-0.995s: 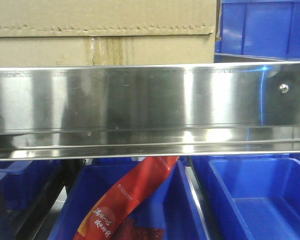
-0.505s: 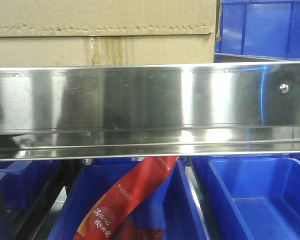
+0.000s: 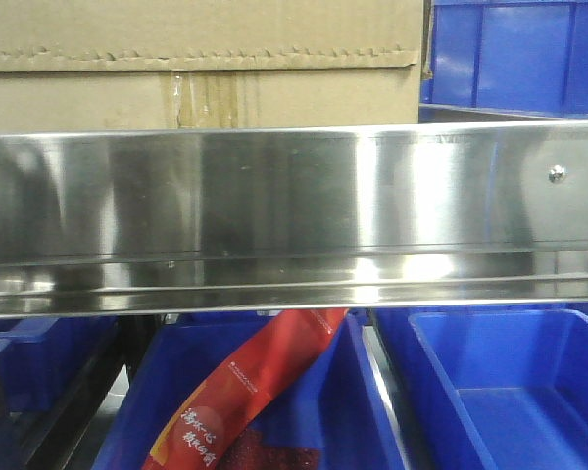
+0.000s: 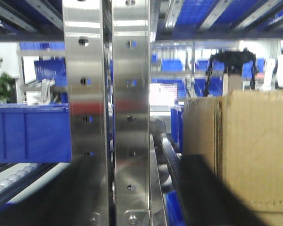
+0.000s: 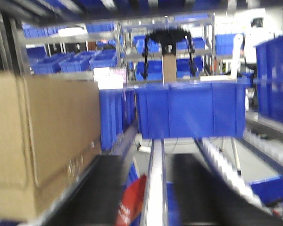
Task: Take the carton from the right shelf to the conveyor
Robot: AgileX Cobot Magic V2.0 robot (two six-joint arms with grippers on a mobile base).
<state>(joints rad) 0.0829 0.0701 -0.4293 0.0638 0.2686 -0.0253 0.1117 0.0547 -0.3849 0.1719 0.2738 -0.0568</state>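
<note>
The carton (image 3: 196, 64), plain brown with a jagged flap seam and stained tape, stands on the right shelf behind its shiny steel front rail (image 3: 294, 211). In the left wrist view the carton (image 4: 254, 150) is at the right. My left gripper (image 4: 137, 200) is open and empty, its dark fingers (image 4: 212, 197) on either side of the steel uprights (image 4: 108, 113). In the right wrist view the carton (image 5: 42, 141) is at the left. My right gripper (image 5: 153, 197) is open and empty, its left finger (image 5: 94, 193) beside the carton's lower side. The conveyor is partly in view.
A blue bin (image 3: 519, 54) stands on the shelf right of the carton, also in the right wrist view (image 5: 193, 113). Below the rail are blue bins (image 3: 510, 392), one holding a red packet (image 3: 255, 392). Another blue bin (image 4: 33, 132) sits left of the uprights.
The carton and shelf have not moved. Only the dark reflections on the steel rail have shifted a little.
</note>
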